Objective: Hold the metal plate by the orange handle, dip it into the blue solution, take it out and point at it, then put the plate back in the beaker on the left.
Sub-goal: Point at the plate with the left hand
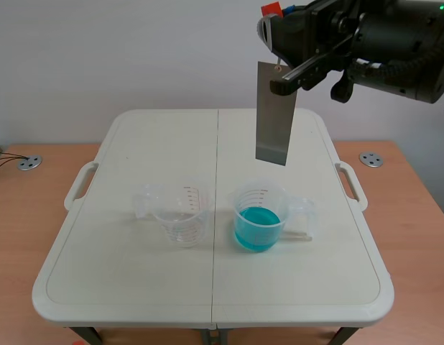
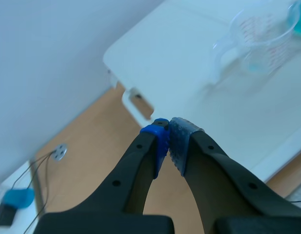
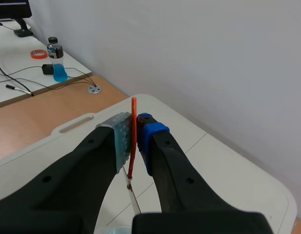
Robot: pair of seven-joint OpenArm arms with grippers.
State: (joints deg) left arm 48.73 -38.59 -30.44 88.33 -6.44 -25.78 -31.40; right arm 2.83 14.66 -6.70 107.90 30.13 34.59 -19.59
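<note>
One empty beaker, blue solution beaker beside, metal plate above, white table

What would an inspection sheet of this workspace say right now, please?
Surface: white folding table, on a wooden desk.
Job's things: metal plate hanging in the air, out of both beakers; beaker of blue solution; clear beaker left of it.
Clutter: nothing seen.
Grippers: right claw shut on the orange handle; left claw shut, empty.
Cables: wires on the wooden desk.
Surroundings: white wall; bottle and tape roll on a side table.
</note>
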